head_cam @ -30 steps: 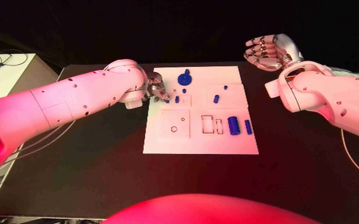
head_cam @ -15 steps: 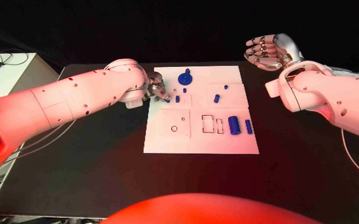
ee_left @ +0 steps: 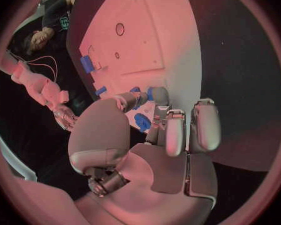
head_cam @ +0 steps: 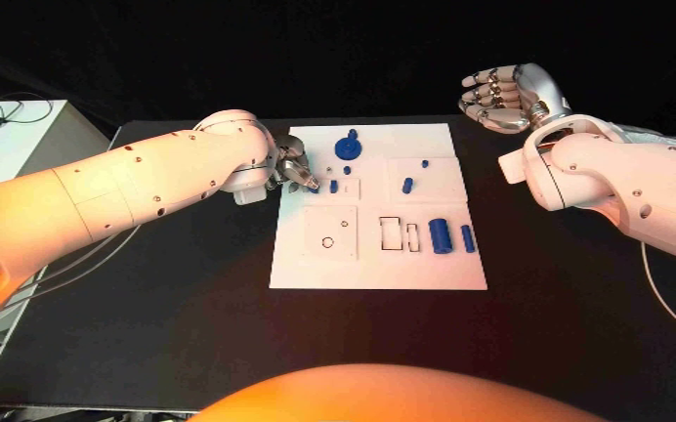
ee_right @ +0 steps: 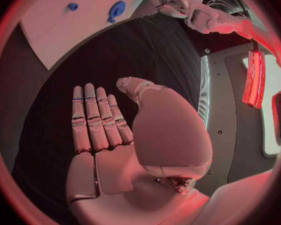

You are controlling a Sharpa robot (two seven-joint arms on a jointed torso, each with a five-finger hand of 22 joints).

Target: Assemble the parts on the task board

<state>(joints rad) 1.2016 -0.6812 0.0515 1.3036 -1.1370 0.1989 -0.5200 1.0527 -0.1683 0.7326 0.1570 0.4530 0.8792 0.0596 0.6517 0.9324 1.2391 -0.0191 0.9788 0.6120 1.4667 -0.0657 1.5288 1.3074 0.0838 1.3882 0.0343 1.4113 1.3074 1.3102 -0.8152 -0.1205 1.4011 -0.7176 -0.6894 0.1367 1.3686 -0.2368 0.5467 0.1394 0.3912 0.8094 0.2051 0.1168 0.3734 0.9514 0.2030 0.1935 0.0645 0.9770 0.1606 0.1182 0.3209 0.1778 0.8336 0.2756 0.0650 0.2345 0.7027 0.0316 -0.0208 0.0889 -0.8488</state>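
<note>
The left hand [head_cam: 292, 170] is at the left edge of the board [head_cam: 378, 275], mostly hidden behind its own arm in the head view; in the left wrist view its fingers [ee_left: 158, 96] reach down to a small blue part [ee_left: 139, 96], but I cannot tell if they grip it or only touch it. The board lies in the middle of the black worktop [head_cam: 169, 324], its long axis going away from the robot. On it, right of the two slots [head_cam: 401, 235], two blue cylinders [head_cam: 441, 236] lie along the same axis. A round blue part [head_cam: 348, 147] sits near the far edge. The right hand [head_cam: 499, 98] is lifted beyond the board's far right corner, empty, its fingers open.
</note>
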